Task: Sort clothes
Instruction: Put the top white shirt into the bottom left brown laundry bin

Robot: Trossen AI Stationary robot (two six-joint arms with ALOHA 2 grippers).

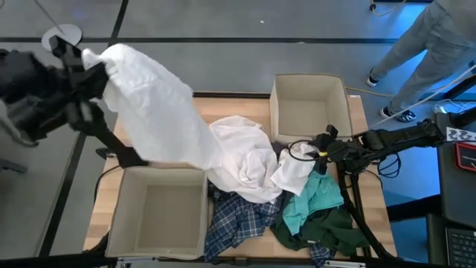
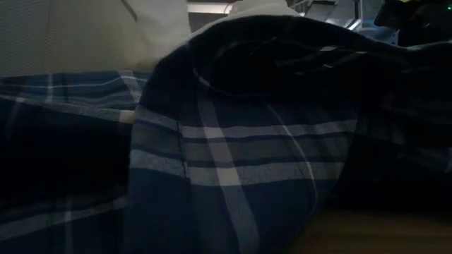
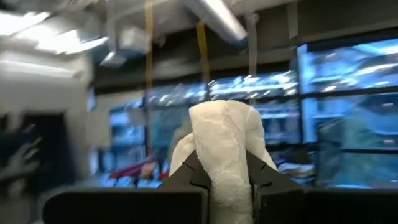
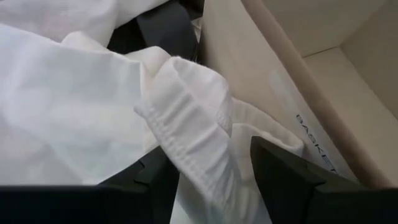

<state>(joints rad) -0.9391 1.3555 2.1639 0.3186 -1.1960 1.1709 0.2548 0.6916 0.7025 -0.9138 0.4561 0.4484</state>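
My left gripper (image 1: 88, 65) is raised beyond the table's far left corner and is shut on a large white garment (image 1: 160, 112). The garment slopes down in front of the pile at the table's middle (image 1: 242, 160). My right gripper (image 1: 308, 153) is open, low over a second white piece (image 1: 291, 175); its fingers stand on either side of that piece's gathered hem (image 4: 193, 146). A teal garment (image 1: 312, 201), a dark green one (image 1: 331, 229) and a blue-white plaid shirt (image 1: 238, 217) lie on the table near its front edge. The plaid shirt fills the low view (image 2: 233, 155). The dark grey garment shows between the white pieces. My left gripper pinches a bunched fold of the white garment (image 3: 227, 143) between its two fingers (image 3: 186, 174). The fingers point up and away from the table. The cloth bulges past the fingertips, and the rest hangs in the air, its lower end free in front of the pile. My right gripper's open fingers flank the white hem; I cannot tell whether they touch it.
A beige bin (image 1: 160, 212) stands at the near left, under the hanging white cloth. A second beige bin (image 1: 277, 104) stands at the far right, beside my right gripper (image 4: 214, 168). A person's legs (image 1: 424, 45) show beyond the far right corner.
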